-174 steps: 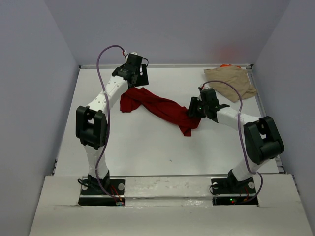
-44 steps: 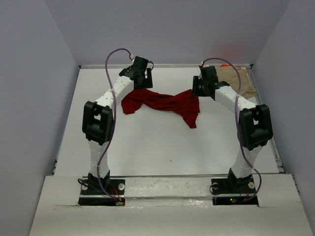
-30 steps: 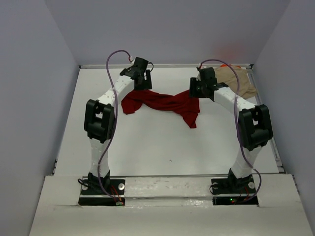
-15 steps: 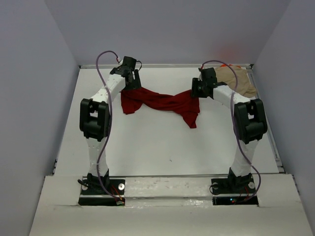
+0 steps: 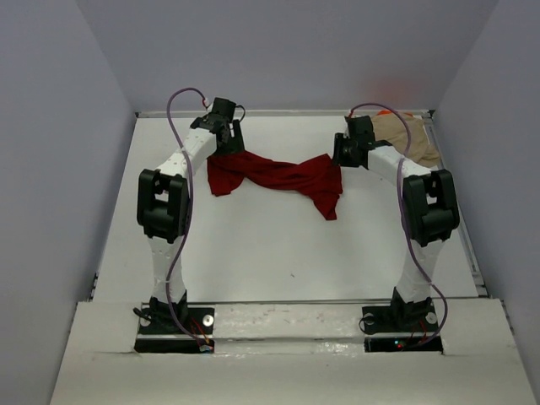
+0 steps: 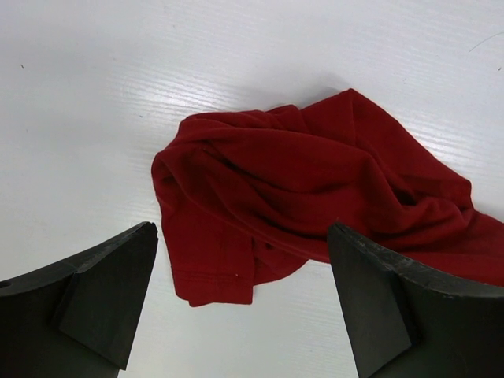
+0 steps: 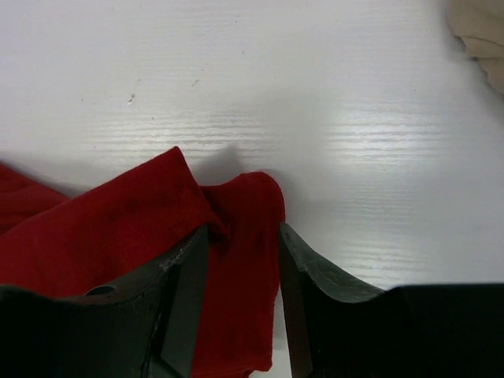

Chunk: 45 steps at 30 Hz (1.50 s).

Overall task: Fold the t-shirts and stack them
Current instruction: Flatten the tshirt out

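R pincer [image 7: 242,236]: jaws half-closed, one either side of a raised fold at the right end of the red shirt [image 5: 278,177]. Cloth fills the gap, but I can't tell if it's pinched or just bracketed. L pincer [image 6: 242,236]: released, jaws fully apart, nothing in them, hovering over the shirt's bunched left end.

Red shirt lies crumpled across the far middle of the bench [image 5: 253,245], strung between the two arms like a loose rope.

Handling, my guess:
- light, limp, no stiffness; will sag and twist when lifted
- not slippery or fragile, but a shallow bite may catch only one layer
- best holds prob. hem or shoulder corners, one per side, then pull apart to flatten

Views:
- overhead gives the whole layout: a tail of red trails toward the near side at the right end. Tan shirt [image 5: 413,135] is at the far right corner, just beside the R arm, w/ orange cloth [image 5: 386,112] peeking out behind it.
- L wrist shows a stitched hem edge at the near side of the bunch, invisible from above.
- R wrist shows how the fold sits between the jaws, plus a scrap of tan in the upper right corner; no orange.
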{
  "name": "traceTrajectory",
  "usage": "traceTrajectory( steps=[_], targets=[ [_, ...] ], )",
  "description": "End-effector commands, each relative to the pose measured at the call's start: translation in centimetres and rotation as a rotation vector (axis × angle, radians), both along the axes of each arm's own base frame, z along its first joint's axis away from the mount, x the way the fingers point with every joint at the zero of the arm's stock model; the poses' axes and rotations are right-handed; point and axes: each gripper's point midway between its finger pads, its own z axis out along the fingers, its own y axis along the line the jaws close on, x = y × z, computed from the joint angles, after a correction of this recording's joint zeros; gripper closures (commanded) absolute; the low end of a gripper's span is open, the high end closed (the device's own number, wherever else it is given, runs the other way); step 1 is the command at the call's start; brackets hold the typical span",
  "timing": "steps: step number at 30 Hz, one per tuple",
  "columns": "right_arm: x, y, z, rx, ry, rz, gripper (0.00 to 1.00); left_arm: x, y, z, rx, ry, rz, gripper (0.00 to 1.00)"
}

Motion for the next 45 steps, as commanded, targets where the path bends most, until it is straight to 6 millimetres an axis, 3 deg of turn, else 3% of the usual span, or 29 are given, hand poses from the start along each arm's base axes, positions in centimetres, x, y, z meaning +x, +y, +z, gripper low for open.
traceTrajectory(
  steps=[1, 8, 14, 18, 21, 34, 45],
  targets=[
    [1.3, 1.1, 2.9, 0.062, -0.072, 0.03, 0.54, -0.4, -0.3, 2.8, -0.016, -0.06, -0.026, 0.01],
    [1.0, 1.6, 4.0, 0.091, -0.089, 0.05, 0.55, -0.5, -1.4, 2.1, -0.019, -0.042, -0.052, 0.01],
    [0.4, 1.6, 3.2, 0.146, -0.079, 0.065, 0.56, -0.7, -1.8, 2.4, -0.022, -0.049, -0.064, 0.01],
    [0.5, 0.1, 3.6, 0.2, -0.096, 0.051, 0.56, -0.8, -2.3, 2.1, -0.044, -0.049, -0.078, 0.01],
    [0.1, 0.2, 3.4, 0.257, -0.092, 0.066, 0.56, -0.8, -2.6, 1.7, -0.057, -0.041, -0.087, 0.01],
    [0.2, 3.5, 3.9, 0.401, -0.072, 0.197, 0.58, -1.2, -2.5, 2.2, -0.061, -0.049, -0.091, 0.01],
    [0.9, 3.3, 3.7, 0.385, -0.078, 0.189, 0.58, -1.1, -2.6, 2.8, -0.064, -0.059, -0.098, 0.01]
  ],
)
